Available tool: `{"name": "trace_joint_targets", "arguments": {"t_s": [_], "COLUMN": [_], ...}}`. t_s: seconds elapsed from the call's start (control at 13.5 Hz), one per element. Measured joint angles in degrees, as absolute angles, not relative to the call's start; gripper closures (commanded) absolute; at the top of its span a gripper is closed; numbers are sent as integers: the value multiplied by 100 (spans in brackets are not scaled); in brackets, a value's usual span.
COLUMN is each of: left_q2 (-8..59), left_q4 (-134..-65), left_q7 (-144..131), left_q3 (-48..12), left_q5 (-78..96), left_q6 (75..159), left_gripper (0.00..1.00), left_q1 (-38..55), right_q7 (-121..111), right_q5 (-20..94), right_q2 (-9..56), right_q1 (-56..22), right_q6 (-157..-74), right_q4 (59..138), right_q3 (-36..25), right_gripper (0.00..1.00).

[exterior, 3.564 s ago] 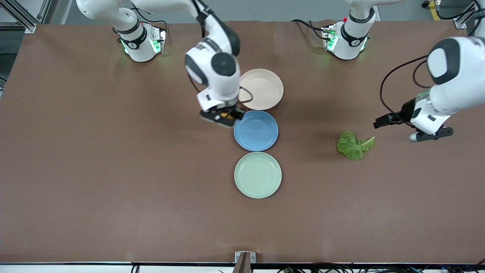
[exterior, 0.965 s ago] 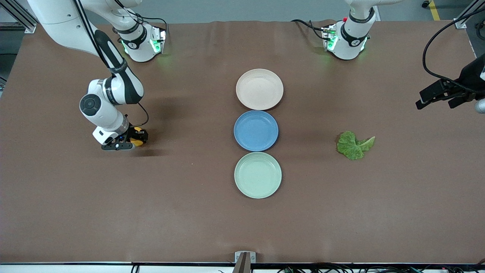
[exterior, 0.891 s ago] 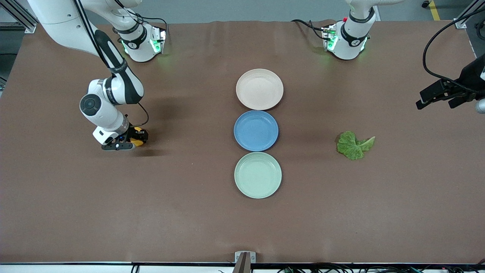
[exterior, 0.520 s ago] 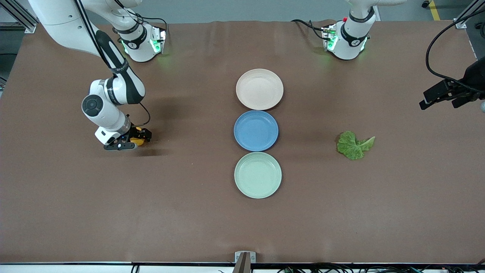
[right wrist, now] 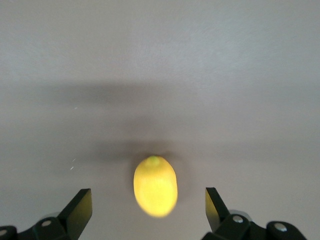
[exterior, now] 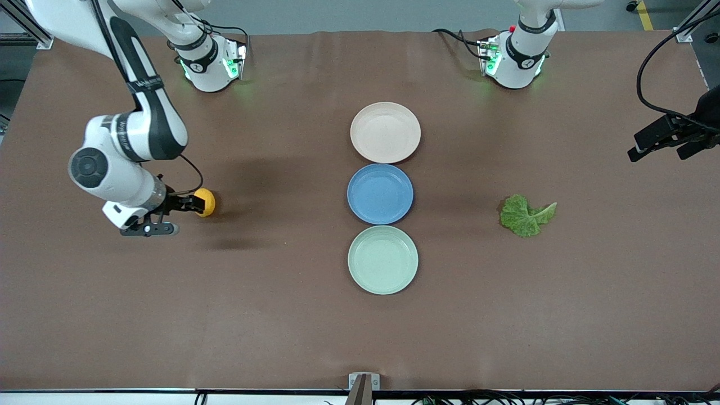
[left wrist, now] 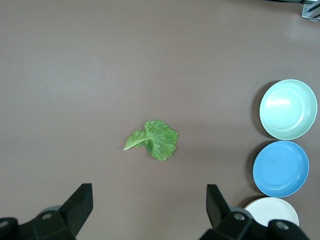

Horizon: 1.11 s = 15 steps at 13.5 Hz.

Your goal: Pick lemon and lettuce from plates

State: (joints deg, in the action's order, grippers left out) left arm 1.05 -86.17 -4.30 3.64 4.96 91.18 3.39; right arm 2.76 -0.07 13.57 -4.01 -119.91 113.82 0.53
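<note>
Released lemon [exterior: 203, 202] on table | right claw [exterior: 163, 218] open, well above it

blue plate [exterior: 380, 194] | on brown table [exterior: 281, 315] | mid-table, upright

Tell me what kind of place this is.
Probably a robotics lab bench: two arm bases bolted to a brown-covered table, aluminium framing at its corner, and cables along its edge.

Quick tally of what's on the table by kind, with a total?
Plates: 3, beige-pink plate, blue plate, mint green plate
Lemon: 1
Lettuce: 1
Total: 5
</note>
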Motion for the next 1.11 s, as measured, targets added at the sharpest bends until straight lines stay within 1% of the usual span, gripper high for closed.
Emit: {"name": "trace_joint_targets", "arguments": {"t_s": [0.22,0.37,0.82,0.97,1.11], "left_q2": [106,106,106,106,106], "left_q4": [-8616,-8615,-8611,-8611,-8611], "left_q7": [-430,-429,-421,-421,-421], "left_q3": [366,373,388,388,388], "left_q5": [495,495,341,340,339], "left_q6": [9045,9001,8937,8935,8935], "left_gripper": [0,0,0,0,0], "left_q1": [339,339,340,340,340], "right_q7": [211,-44,-310,-310,-310], "right_q5": [-53,-119,-307,-307,-305], "right_q2": [1338,1338,1367,1374,1392], "right_q1": [-367,-296,177,231,233], "right_q6": [-10536,-9893,-8760,-8531,-8495], "right_q4": [10225,9620,8436,8229,8182], "right_q3": [41,33,19,18,43], "right_gripper": [0,0,0,0,0]}}
